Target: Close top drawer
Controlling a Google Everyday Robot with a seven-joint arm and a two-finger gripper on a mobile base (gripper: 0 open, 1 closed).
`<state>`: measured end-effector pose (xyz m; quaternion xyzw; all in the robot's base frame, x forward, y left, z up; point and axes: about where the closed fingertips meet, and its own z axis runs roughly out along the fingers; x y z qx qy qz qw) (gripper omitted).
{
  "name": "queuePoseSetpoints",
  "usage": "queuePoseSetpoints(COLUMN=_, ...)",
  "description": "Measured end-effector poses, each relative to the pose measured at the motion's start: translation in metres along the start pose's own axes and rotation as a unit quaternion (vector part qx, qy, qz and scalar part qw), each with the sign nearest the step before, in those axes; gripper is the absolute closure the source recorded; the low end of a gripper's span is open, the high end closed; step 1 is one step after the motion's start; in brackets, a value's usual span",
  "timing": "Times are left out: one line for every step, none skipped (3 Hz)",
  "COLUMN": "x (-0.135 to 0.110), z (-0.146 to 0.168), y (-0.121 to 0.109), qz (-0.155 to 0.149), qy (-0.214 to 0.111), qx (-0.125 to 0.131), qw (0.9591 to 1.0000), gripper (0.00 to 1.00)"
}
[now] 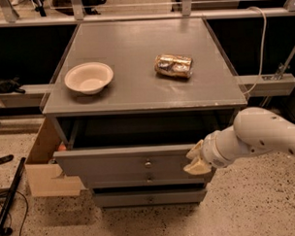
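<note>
step: closing top drawer [115, 166], it's open | hand [197, 160] lower right, at its front's right end, grip open | next: probably a straight push in

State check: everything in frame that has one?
top drawer: open, pulled out
gripper: at the top drawer's front, right end
bowl: upright, empty
can: crushed, lying on its side
bottom drawer: set back, looks shut
</note>
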<state>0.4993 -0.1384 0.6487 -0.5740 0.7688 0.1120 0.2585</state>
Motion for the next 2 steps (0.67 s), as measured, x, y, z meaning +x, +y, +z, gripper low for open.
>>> queuePoseSetpoints(x=-0.0056, z=0.0013, y=-0.0053, qz=-0.002, qy=-0.006, qx=0.005, qw=1.0, gripper=0.0)
queuePoseSetpoints(x=-0.0056, z=0.0013, y=-0.0053, qz=-0.002, qy=-0.006, qx=0.005, qw=1.0, gripper=0.0)
